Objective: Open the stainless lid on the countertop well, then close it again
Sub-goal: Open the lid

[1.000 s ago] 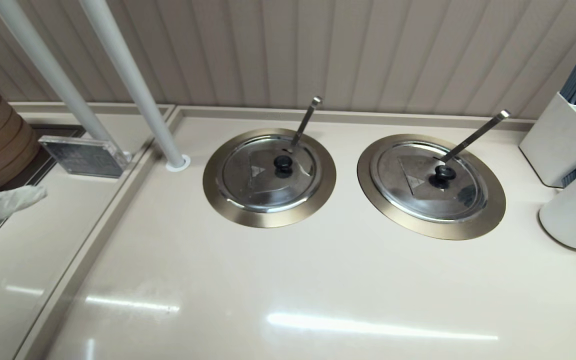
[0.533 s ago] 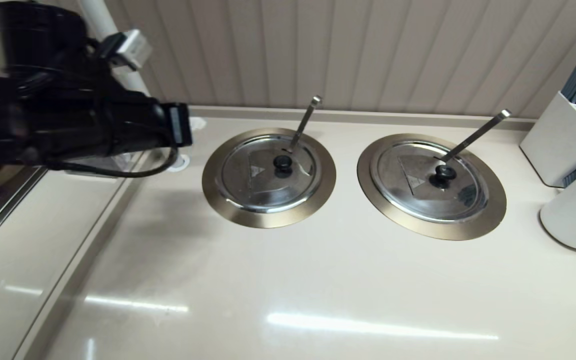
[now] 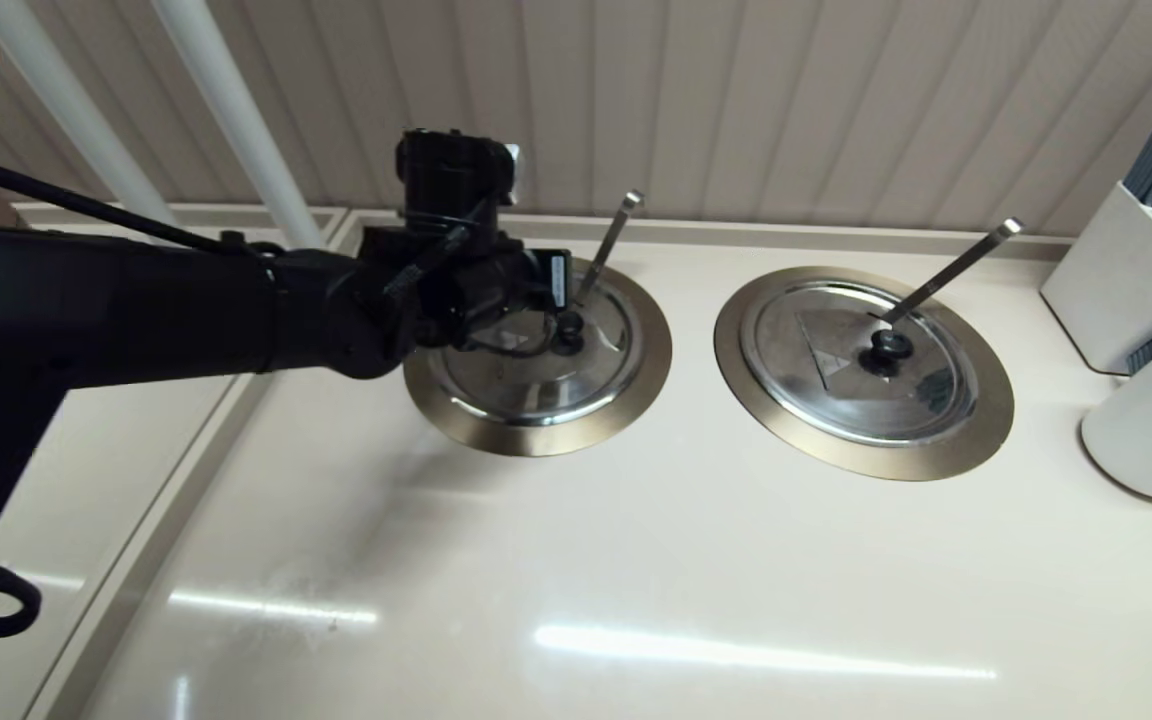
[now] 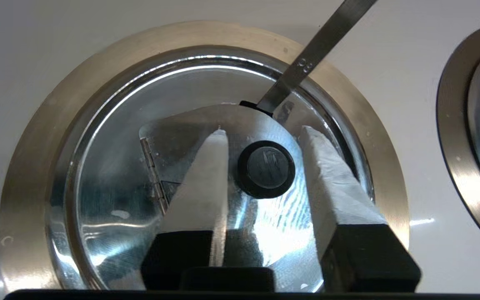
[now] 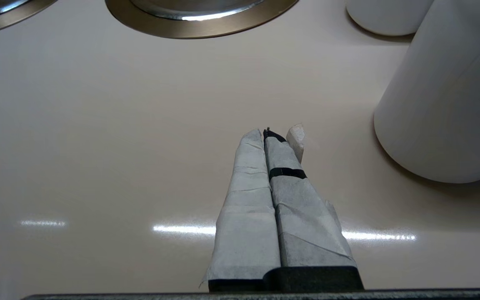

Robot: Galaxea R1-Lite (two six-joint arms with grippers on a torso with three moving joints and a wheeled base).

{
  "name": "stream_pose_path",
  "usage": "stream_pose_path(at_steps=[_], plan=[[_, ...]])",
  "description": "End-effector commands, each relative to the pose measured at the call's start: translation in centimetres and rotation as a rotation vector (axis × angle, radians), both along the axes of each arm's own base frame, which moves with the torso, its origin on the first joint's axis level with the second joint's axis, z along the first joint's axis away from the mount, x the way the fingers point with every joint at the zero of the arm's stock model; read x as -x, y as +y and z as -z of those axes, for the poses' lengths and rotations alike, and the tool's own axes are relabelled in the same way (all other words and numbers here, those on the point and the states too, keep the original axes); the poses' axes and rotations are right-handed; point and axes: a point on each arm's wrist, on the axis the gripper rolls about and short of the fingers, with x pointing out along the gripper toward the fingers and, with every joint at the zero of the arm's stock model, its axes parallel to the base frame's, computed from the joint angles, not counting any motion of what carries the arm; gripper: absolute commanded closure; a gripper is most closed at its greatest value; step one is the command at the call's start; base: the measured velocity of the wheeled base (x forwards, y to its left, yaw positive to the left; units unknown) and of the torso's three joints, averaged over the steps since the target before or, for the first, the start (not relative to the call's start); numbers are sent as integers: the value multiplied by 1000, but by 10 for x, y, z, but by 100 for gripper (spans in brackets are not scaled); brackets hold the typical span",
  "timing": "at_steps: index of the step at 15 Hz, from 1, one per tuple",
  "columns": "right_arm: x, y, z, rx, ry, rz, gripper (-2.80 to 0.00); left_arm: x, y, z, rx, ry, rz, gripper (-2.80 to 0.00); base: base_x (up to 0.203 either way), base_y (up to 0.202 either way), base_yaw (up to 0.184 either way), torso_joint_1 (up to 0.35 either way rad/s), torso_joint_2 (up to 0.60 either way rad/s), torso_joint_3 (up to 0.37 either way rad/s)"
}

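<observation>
The stainless lid [image 3: 536, 370] lies flat and shut in the left countertop well, ringed by its bronze-gold collar [image 3: 536, 437]. Its thin ladle rod [image 3: 611, 240] rises through the slot at the back. My left gripper [image 3: 558, 310] hangs just above the lid, open. In the left wrist view its taped fingers [image 4: 206, 179] stand either side of the black knob [image 4: 266, 168] without touching it, and the flap's hinge [image 4: 152, 166] shows beside them. My right gripper [image 5: 271, 133] is shut on nothing, low over bare countertop, out of the head view.
The twin lid [image 3: 856, 370] with its ladle handle [image 3: 951, 268] sits to the right. White jars [image 3: 1151, 420] and a white box of grey sticks [image 3: 1121, 280] crowd the right edge. Two white poles [image 3: 236, 130] rise at back left, beside a raised counter seam [image 3: 186, 480].
My left arm has swung in from the far left and now reaches over the left lid, fingers around its knob. Its taped gripper, seen at the left edge a second ago, is gone from there.
</observation>
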Motion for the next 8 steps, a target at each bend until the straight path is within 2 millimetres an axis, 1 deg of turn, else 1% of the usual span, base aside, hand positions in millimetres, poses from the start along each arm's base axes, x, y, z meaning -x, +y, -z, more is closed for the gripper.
stream_pose_path(at_steps=[1, 3, 4, 5, 6, 7, 8], plan=[[0, 0, 1, 0, 5, 0, 0, -9, -9, 17, -2, 32, -4, -280, 0, 0, 0, 0, 0, 0], [0, 0, 1, 0, 5, 0, 0, -6, -11, 16, 8, 29, -13, -280, 0, 0, 0, 0, 0, 0], [0, 0, 1, 0, 5, 0, 0, -5, -13, 21, 11, 28, -25, -280, 0, 0, 0, 0, 0, 0], [0, 0, 1, 0, 5, 0, 0, -6, -15, 27, 23, 4, -42, -280, 0, 0, 0, 0, 0, 0], [0, 0, 1, 0, 5, 0, 0, -7, -17, 28, 50, -41, -49, -280, 0, 0, 0, 0, 0, 0], [0, 0, 1, 0, 5, 0, 0, -5, -20, 29, 77, -90, -48, -280, 0, 0, 0, 0, 0, 0], [0, 0, 1, 0, 5, 0, 0, -2, -22, 33, 66, -105, -41, -280, 0, 0, 0, 0, 0, 0]])
